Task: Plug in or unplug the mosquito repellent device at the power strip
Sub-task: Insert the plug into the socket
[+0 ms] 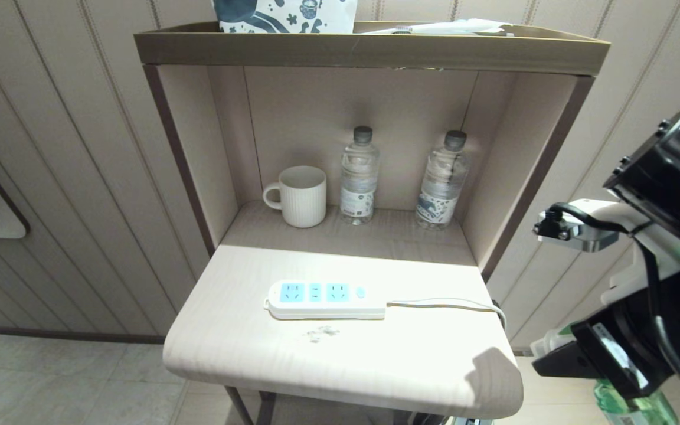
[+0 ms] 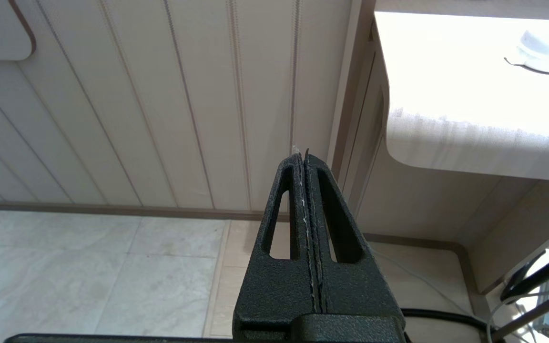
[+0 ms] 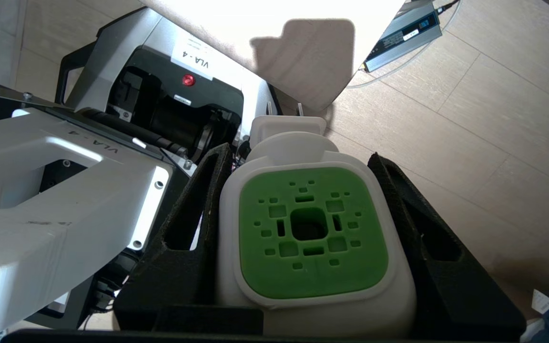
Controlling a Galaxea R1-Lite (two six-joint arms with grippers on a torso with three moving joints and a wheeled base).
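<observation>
In the head view, the power strip (image 1: 325, 300) lies flat near the middle of the frame on the pale table (image 1: 257, 354), its cord (image 1: 446, 304) trailing to the right edge. A mug (image 1: 298, 196) and two water bottles (image 1: 359, 176) stand behind it in the shelf recess. At the lower right, off the table's edge, the right gripper (image 1: 582, 354) holds the mosquito repellent device (image 1: 635, 407), whose green bottle shows below the black fingers.

In the left wrist view, the left gripper (image 2: 305, 157) hangs mid-frame, its fingers pressed together on nothing, over the floor beside the table.

In the right wrist view, the right gripper (image 3: 303, 166) clamps the device's white head (image 3: 312, 238) on both sides, green top facing the camera, prongs (image 3: 284, 108) pointing away toward the table's near edge.
</observation>
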